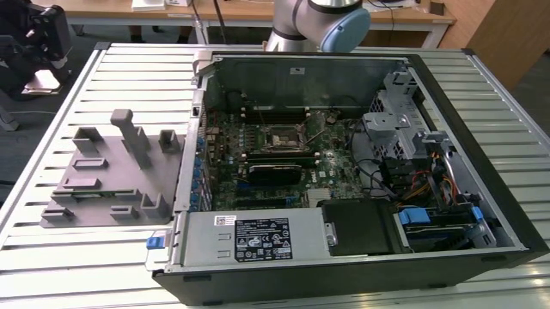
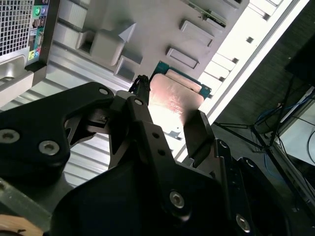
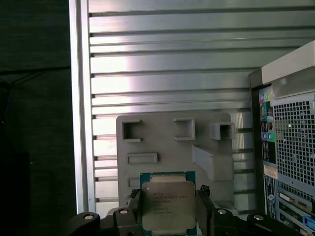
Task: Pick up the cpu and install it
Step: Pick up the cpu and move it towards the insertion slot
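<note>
The cpu (image 3: 167, 204) is a flat square chip with a silvery top and a green rim. My gripper (image 3: 168, 209) is shut on it, one black finger (image 3: 134, 206) against each side. In the second wrist view the cpu (image 2: 174, 96) sits between the same fingertips of the gripper (image 2: 170, 105), held in the air over the grey fixture block (image 2: 147, 29). The motherboard socket (image 1: 279, 138), a black-framed square, lies inside the open computer case (image 1: 481, 193) in the exterior view.
The grey fixture (image 1: 112, 174) with upright posts and slots lies on the slatted metal table (image 1: 86, 257), at the exterior view's left of the case. The arm (image 1: 318, 22) rises behind the case. The case's rear panel (image 3: 290, 162) stands beside the fixture.
</note>
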`<action>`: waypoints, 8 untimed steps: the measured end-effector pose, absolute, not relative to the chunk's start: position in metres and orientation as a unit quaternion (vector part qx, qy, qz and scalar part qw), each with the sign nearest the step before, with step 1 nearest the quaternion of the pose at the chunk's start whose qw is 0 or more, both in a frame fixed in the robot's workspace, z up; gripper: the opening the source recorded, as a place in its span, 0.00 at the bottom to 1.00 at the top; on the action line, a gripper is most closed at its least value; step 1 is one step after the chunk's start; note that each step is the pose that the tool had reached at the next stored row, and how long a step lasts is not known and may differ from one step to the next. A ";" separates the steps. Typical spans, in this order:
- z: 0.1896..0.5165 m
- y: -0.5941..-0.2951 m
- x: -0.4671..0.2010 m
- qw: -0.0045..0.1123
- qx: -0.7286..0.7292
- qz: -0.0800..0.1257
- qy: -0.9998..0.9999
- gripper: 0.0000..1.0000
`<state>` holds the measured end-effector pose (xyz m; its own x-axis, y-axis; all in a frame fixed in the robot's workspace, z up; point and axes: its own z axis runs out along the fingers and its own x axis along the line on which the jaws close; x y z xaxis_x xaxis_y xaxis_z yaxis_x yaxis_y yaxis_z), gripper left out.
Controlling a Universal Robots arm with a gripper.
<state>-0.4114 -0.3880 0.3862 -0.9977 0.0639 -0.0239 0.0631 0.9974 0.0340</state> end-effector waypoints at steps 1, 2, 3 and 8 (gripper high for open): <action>0.386 -0.388 -0.410 0.012 0.032 0.017 0.999 0.53; 0.386 -0.388 -0.409 0.012 0.032 0.017 0.999 0.53; 0.386 -0.388 -0.408 0.012 0.032 0.017 0.999 0.53; 0.386 -0.388 -0.403 0.012 0.032 0.017 0.999 0.53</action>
